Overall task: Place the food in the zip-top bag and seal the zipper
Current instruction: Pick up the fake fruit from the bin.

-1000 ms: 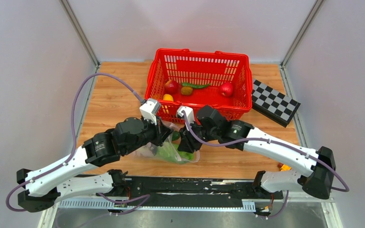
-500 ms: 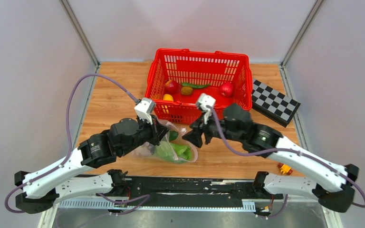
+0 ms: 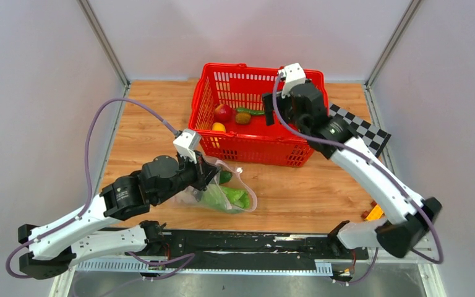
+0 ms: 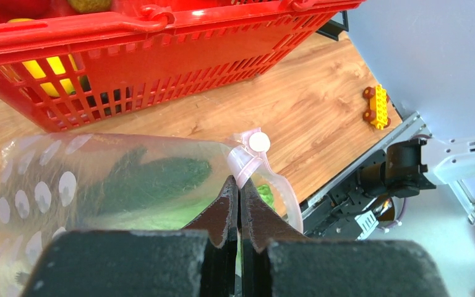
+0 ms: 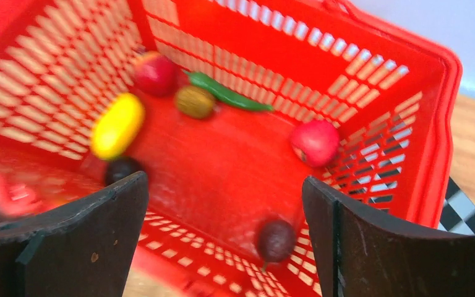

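While the zip-top bag (image 3: pixel 226 193) lies on the wooden table (image 3: pixel 148 124) just in front of the red basket (image 3: pixel 256 67), with a dark cucumber (image 4: pixel 161 178) and some pale green leaf showing through its spotted plastic, its mouth stands unsealed. The zipper (image 4: pixel 245 166) curls away from the small white slider (image 4: pixel 259 142) at its end. The left gripper (image 4: pixel 234 183) has its jaws pressed together on the bag's rim right beside that strip, pinning the opening in place. More food waits in the basket: a red apple (image 5: pixel 314 141) near the right wall, a second apple (image 5: pixel 154 73), a lemon (image 5: pixel 117 125), a green chili (image 5: pixel 222 91) and a few darker, blurred pieces I cannot name. The right gripper (image 5: pixel 222 179) hangs over the basket's inside with its jaws spread wide and nothing between them. So the step in hand looks like fetching the next piece, with filling only partly done and sealing not yet begun. The next move calls for lowering onto one item, probably the apple that sits apart from the rest. The jaws must straddle it squarely, since a round toy can roll. It then has to go to the held-open mouth without dragging the bag. A yellow toy block (image 4: pixel 376 106) lies well apart, no part of the job.
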### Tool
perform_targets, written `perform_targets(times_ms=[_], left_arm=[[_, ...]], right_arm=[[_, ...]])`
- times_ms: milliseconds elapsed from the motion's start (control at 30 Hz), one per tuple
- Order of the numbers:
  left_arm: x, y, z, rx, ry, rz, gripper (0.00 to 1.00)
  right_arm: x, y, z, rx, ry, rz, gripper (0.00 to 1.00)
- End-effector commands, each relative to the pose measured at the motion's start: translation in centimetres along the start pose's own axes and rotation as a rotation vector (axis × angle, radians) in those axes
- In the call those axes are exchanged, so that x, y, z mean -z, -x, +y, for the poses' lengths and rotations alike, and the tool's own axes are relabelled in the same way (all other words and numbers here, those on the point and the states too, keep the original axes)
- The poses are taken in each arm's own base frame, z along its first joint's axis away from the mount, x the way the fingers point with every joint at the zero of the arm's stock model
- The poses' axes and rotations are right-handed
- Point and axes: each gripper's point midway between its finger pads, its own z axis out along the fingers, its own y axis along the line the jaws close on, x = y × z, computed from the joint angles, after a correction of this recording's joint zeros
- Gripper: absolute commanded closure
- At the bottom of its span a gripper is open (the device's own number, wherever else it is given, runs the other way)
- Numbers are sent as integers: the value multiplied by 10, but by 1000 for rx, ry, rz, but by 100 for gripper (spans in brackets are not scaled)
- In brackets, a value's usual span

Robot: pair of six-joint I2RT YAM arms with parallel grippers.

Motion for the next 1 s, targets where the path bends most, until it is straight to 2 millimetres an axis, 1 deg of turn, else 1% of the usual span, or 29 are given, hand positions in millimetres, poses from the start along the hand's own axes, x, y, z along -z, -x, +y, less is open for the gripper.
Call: perform_targets(times_ms=[0,133,167,233,300,333,367,467,633,767,967], left_arm=[[8,14,-8,39,-45,-50,98],[9,13,-9,38,-52,-46,98],[10,13,-9,37,-55,-45,98],[10,12,-10,36,-59,-41,98],[10,12,-10,40,-61,-43,98],[9,11,-11,40,-62,-41,98],[9,11,-11,41,-65,-40,98],[9,10,-11,41,-66,-36,98],[12,11,-8,39,-56,-39,98],[12,11,-6,38,-47,-45,98],[10,11,-8,37,-53,-40,98]], right_arm=[[-38,-35,-46,31,-119,192,6],[-85,-65,-69,5,-139,317,5],[-95,-74,-80,-5,-168,353,5],[-113,-86,-93,-9,-215,414,4],[-132,-95,-106,-3,-268,448,3],[-140,-91,-111,-7,-282,450,3],[-150,-101,-114,-4,-300,478,3],[-171,-113,-127,-27,-342,499,2],[-191,-140,-147,-74,-404,524,2],[-200,-159,-161,-97,-454,532,1],[-218,-178,-172,-94,-473,487,1]])
